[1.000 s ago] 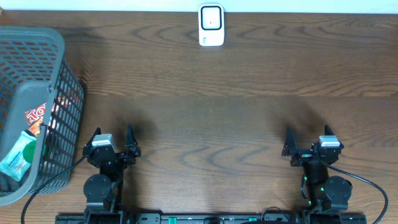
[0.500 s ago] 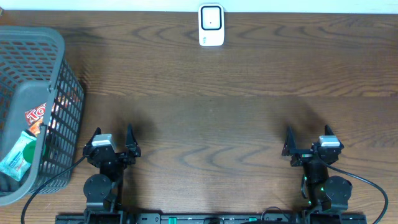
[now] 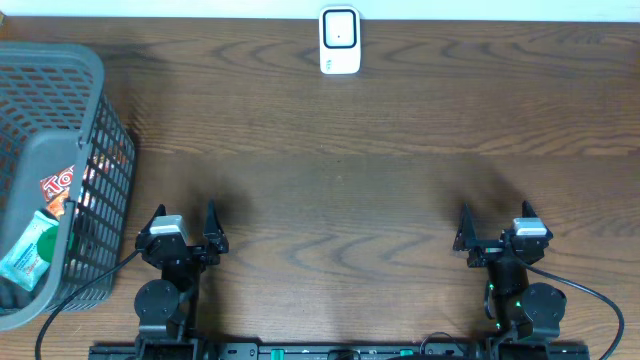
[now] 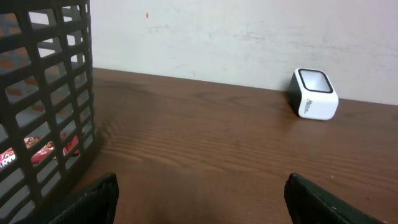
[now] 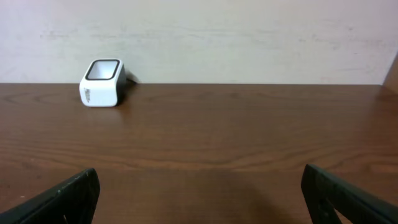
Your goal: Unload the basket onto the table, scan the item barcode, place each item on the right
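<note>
Found no shift against the earlier overhead views: arms, basket and scanner all placed as before. Noted left fingers (image 4: 93, 202) spread wide, with nothing between them but bare table (image 3: 340, 180). Recorded left gripper (image 3: 183, 212) accordingly as agape and empty, raised above the near left of the table, facing the far wall (image 4: 249, 31). Noted right fingers (image 5: 68, 199) spread to their widest, likewise gripping nothing. Recorded right gripper (image 3: 495, 215) as agape and empty, at the near right, well apart from the left one and facing the same way. Located basket (image 3: 105, 190), grey mesh, at the left edge of the table, near the left gripper and touched by neither. Saw in it a red packet (image 3: 58, 185) with white lettering, lying against the mesh on the side toward the left gripper, and a green packet (image 3: 28, 250) closer to the near edge. Confirmed the red packet through the mesh from the left wrist view as well. Could not make out a barcode on either packet. Located scanner (image 3: 340, 40), white with a dark-framed pale window, at the far middle of the table close to the wall, well apart from both grippers and from the basket.
</note>
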`<state>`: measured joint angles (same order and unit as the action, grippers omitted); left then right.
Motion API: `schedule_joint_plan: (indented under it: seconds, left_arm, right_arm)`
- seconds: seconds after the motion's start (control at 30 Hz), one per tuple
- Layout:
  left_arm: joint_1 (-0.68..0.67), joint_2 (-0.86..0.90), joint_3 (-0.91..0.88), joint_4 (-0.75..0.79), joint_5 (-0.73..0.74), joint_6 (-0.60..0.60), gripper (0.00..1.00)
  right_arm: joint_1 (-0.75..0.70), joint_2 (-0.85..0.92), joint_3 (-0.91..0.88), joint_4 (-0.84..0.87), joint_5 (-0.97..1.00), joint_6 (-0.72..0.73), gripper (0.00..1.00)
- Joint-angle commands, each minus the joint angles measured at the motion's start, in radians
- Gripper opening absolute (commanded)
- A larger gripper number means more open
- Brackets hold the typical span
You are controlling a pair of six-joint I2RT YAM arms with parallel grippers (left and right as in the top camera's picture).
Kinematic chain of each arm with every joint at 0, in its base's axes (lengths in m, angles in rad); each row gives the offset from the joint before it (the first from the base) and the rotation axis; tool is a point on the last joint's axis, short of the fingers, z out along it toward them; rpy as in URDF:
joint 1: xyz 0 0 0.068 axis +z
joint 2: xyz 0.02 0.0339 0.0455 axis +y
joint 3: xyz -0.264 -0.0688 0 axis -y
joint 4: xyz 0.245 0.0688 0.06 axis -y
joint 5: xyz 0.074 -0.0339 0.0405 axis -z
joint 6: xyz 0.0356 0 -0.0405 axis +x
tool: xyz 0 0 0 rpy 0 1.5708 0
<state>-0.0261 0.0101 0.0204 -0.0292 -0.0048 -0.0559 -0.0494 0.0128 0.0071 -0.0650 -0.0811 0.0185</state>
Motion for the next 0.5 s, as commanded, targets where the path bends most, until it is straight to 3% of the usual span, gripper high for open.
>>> schedule_joint_plan:
  seconds: [0.0,0.33,0.47]
  left_arm:
    - [0.006,-0.006,-0.016,-0.041,-0.003,-0.009,0.86]
    - [0.006,-0.005,-0.016,-0.042,-0.003,-0.011,0.86]
    - [0.006,0.01,-0.016,-0.042,0.037,-0.063,0.86]
  right_arm:
    - [-0.002,-0.002,-0.002,-0.004,0.004,0.014,0.99]
    - [-0.002,0.0,-0.002,-0.004,0.004,0.014,0.99]
    - [-0.002,0.0,-0.002,-0.004,0.004,0.014,0.99]
